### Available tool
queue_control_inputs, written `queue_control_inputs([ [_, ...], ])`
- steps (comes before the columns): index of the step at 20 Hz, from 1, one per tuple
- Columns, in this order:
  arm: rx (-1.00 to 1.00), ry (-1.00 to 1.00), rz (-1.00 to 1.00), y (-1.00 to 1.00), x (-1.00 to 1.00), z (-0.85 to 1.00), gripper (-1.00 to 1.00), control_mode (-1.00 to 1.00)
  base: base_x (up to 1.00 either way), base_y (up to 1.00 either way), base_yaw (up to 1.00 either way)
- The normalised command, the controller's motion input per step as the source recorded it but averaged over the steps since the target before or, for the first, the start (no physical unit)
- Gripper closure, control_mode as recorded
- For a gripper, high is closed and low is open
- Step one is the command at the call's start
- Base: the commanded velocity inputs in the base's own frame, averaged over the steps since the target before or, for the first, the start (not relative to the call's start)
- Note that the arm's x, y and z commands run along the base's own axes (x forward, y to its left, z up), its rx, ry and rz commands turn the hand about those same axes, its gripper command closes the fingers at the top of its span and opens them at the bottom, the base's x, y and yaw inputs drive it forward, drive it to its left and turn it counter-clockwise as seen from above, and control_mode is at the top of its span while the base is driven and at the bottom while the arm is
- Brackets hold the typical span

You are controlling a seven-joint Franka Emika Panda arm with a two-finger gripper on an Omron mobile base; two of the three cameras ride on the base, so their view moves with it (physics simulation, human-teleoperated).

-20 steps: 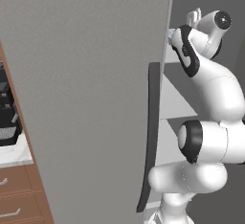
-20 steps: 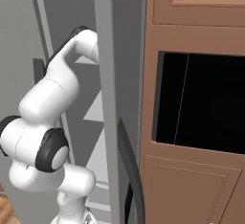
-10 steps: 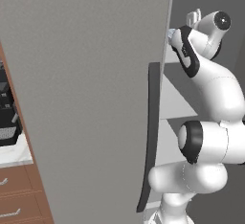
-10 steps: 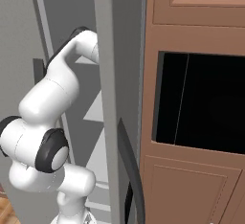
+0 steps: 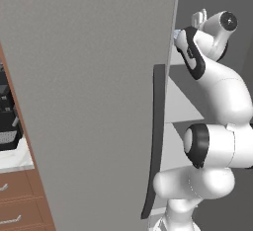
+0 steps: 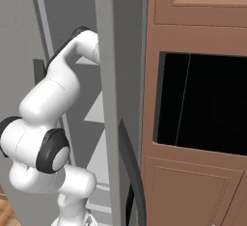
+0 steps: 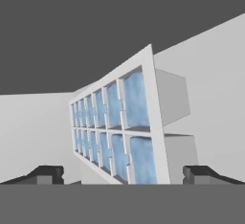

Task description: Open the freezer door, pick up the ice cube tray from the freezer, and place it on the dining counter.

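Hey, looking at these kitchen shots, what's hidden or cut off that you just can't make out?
- Gripper, hand view: just two open fingertips show; the bottom edge cuts off the rest.
- Ice cube tray, hand view: its near end runs off the bottom edge, so whether the fingertips touch it is unclear.
- Freezer shelves, left base view: the freezer door and the arm cover most of them.
- Freezer bottom, right base view: hidden behind the arm.

Door swung out, arm reaching inside.
Left of arm (image 5: 217, 106): open door (image 5: 94, 101), handle (image 5: 154, 141) on its edge. Deep in freezer (image 6: 62, 22): tray (image 7: 117, 129) on shelf (image 7: 210, 89), lying ahead between the spread fingertips (image 7: 48, 174). Right of freezer: cabinet (image 6: 198, 22).
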Motion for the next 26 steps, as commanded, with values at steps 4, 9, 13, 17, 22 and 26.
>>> queue_control_inputs([
  [4,0.0,0.0,0.0,0.02,0.02,0.0,-1.0,-1.0,0.0,0.0,0.0],
  [9,0.0,0.0,0.0,0.01,0.01,0.0,-1.0,-1.0,0.0,0.0,0.0],
  [13,0.0,0.0,0.0,0.0,0.0,0.0,-1.0,-1.0,0.0,0.0,0.0],
  [17,0.0,0.0,0.0,0.0,0.0,0.0,-1.0,-1.0,0.0,0.0,0.0],
  [22,0.0,0.0,0.0,0.0,0.0,0.0,1.0,-1.0,0.0,0.0,0.0],
  [26,0.0,0.0,0.0,0.0,0.0,0.0,1.0,-1.0,0.0,0.0,0.0],
])
